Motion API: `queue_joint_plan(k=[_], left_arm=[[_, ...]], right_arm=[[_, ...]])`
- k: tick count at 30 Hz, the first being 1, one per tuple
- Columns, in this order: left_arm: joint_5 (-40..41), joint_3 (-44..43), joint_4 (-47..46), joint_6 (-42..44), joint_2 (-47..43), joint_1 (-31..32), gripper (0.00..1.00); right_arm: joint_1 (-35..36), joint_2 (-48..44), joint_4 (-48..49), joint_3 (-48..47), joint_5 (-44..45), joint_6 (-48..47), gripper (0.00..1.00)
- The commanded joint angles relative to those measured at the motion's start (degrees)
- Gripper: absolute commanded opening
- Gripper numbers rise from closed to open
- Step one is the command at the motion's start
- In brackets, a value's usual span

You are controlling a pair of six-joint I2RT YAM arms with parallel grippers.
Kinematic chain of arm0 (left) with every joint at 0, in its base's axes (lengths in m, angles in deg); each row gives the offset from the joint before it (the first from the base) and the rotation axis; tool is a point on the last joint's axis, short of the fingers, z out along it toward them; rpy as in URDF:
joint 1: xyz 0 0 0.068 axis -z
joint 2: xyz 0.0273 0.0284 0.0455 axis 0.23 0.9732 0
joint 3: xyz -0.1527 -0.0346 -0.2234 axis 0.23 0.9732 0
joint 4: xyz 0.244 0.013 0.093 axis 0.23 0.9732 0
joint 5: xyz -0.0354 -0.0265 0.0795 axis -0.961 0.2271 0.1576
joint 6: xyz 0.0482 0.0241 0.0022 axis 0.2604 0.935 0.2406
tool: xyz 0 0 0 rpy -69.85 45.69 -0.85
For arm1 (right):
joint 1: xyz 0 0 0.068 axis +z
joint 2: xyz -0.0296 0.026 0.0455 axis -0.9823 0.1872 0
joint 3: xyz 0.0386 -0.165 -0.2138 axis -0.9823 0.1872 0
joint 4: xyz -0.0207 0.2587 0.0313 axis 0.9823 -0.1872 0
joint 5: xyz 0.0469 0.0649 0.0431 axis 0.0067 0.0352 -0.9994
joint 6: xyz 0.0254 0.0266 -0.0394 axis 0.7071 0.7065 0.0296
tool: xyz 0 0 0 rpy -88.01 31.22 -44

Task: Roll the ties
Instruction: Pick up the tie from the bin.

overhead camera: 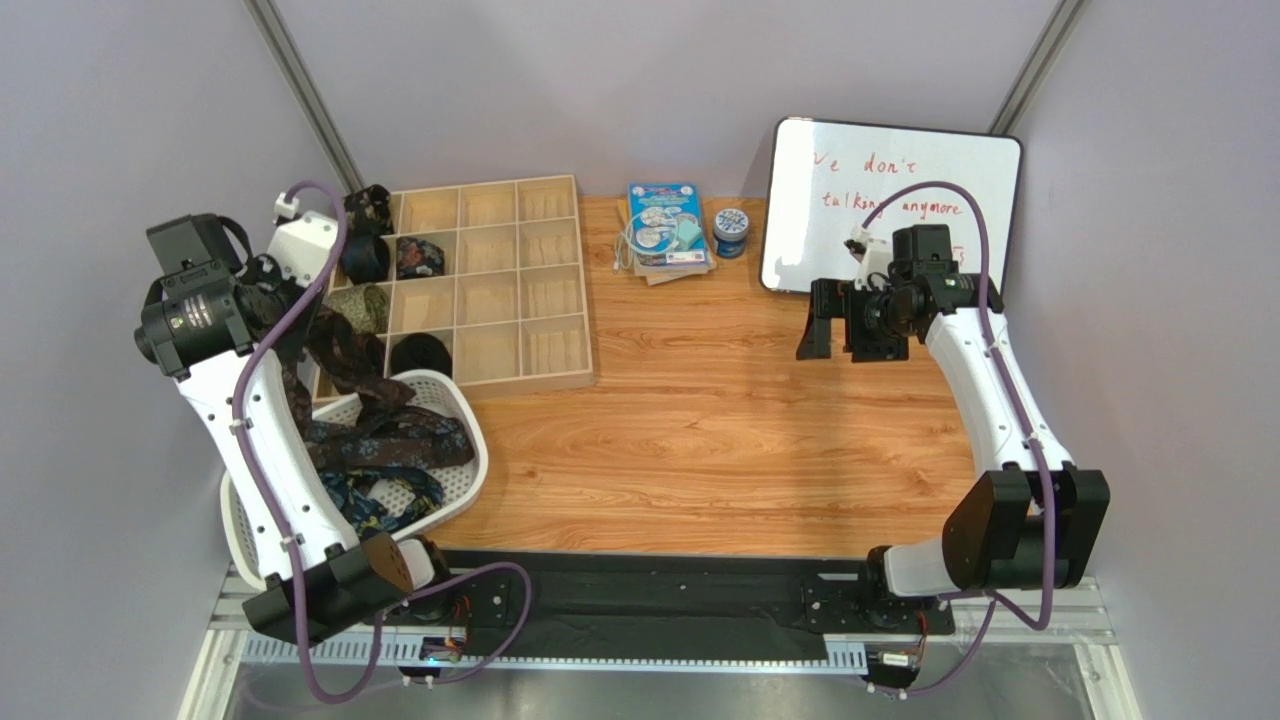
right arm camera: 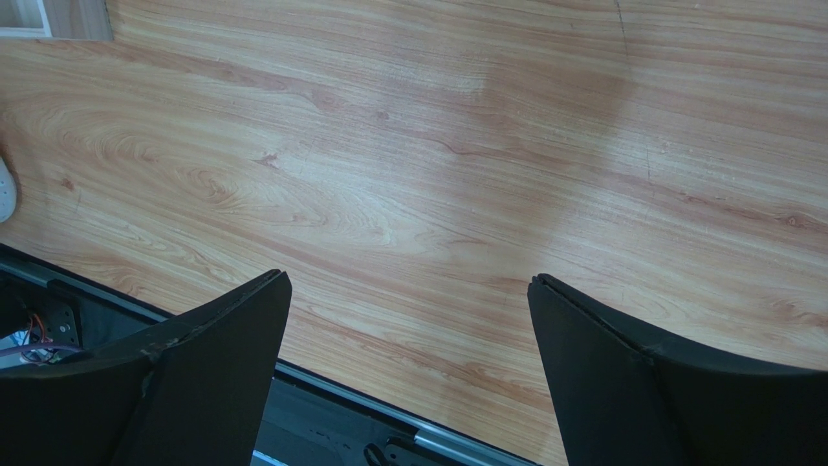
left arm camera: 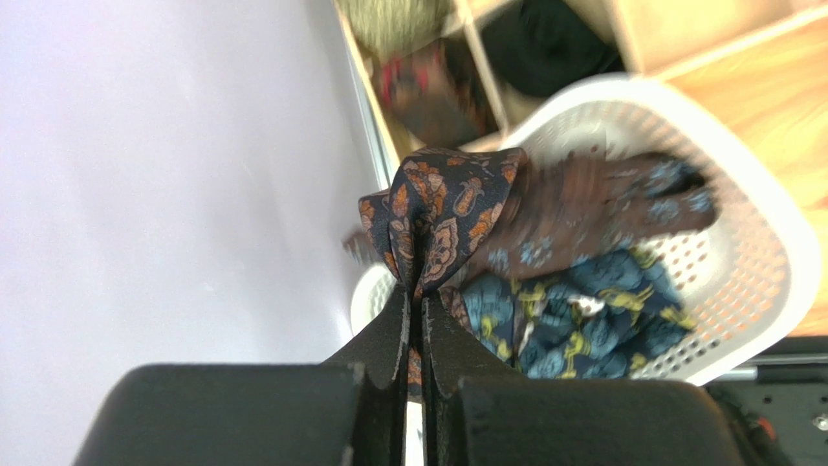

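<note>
My left gripper (left arm camera: 420,296) is shut on a fold of a dark tie (left arm camera: 442,204) with orange-brown paisley, held up above the white mesh basket (left arm camera: 768,262). Below it in the basket lie a brown tie (left arm camera: 593,209) with blue flowers and a navy-teal tie (left arm camera: 583,316). From above, the held tie (overhead camera: 353,360) hangs from the left gripper (overhead camera: 313,318) down into the basket (overhead camera: 458,405). My right gripper (right arm camera: 408,291) stands open over bare wood, nothing between its fingers, at the right of the table (overhead camera: 857,323).
A wooden compartment tray (overhead camera: 519,285) sits behind the basket, with rolled coils in its left cells (overhead camera: 421,258). A whiteboard (overhead camera: 887,203), a stack of packets (overhead camera: 669,225) and a small jar (overhead camera: 732,230) stand at the back. The left wall is close to the left arm.
</note>
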Motion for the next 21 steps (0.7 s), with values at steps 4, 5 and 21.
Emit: queue_joint_plan(k=[4, 5, 21], left_arm=[[-4.2, -16.4, 3.8, -9.2, -1.0, 14.8, 0.0], [-4.6, -18.2, 3.2, -11.1, -0.5, 19.0, 0.0], [3.7, -53.3, -11.2, -18.8, 18.2, 62.7, 0.0]], right_arm=[[0.0, -2.5, 1.8, -2.1, -2.9, 0.4, 1.0], [0.0, -2.5, 1.8, -2.2, -3.4, 0.2, 1.0], [-0.2, -8.2, 3.1, -0.4, -3.3, -0.6, 1.0]])
